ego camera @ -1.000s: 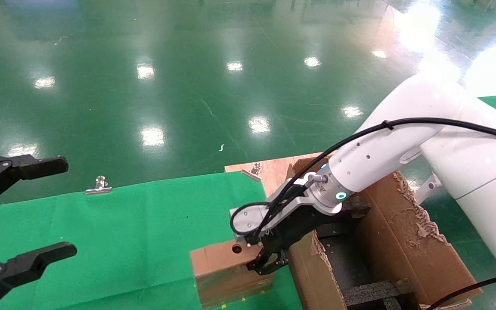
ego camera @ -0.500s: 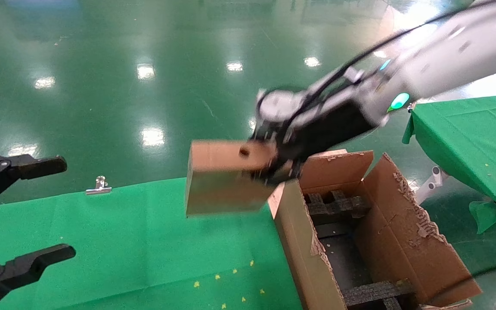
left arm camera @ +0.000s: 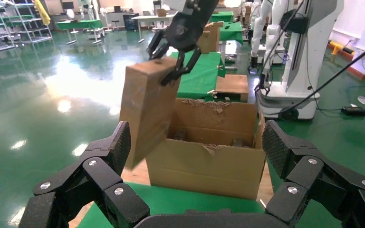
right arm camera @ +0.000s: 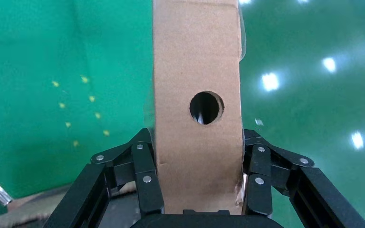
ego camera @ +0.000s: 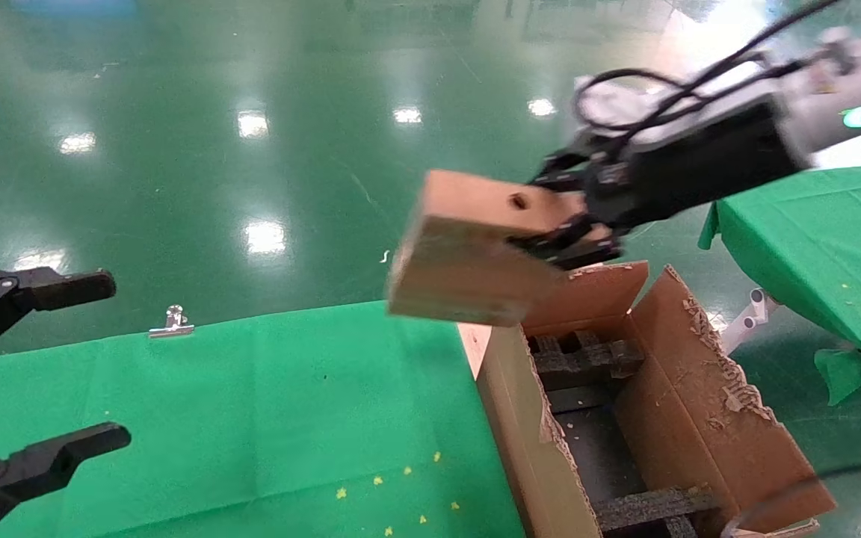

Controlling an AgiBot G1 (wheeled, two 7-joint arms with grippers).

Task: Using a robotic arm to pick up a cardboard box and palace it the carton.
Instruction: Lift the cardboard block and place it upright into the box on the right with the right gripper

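Observation:
The white robotic arm's black right gripper (ego camera: 561, 232) is shut on the small brown cardboard box (ego camera: 475, 254), which has a round hole. It holds the box in the air, tilted, over the far left corner of the large open carton (ego camera: 699, 426). In the right wrist view the fingers (right arm camera: 145, 171) clamp both sides of the box (right arm camera: 197, 71). The left wrist view shows the box (left arm camera: 147, 114) hanging from that gripper (left arm camera: 173, 66) beside the carton (left arm camera: 204, 166). My left gripper (ego camera: 105, 359) is open and empty at the left edge.
A green cloth table (ego camera: 251, 403) lies left of the carton, with a metal clip (ego camera: 171, 323) on its far edge. Black foam inserts (ego camera: 587, 355) sit inside the carton. A second green-covered table (ego camera: 812, 239) stands at the right. Shiny green floor lies beyond.
The right gripper has lifted the cardboard box off the green table and carried it up and to the right, over the carton's far left corner. The left gripper has not moved.

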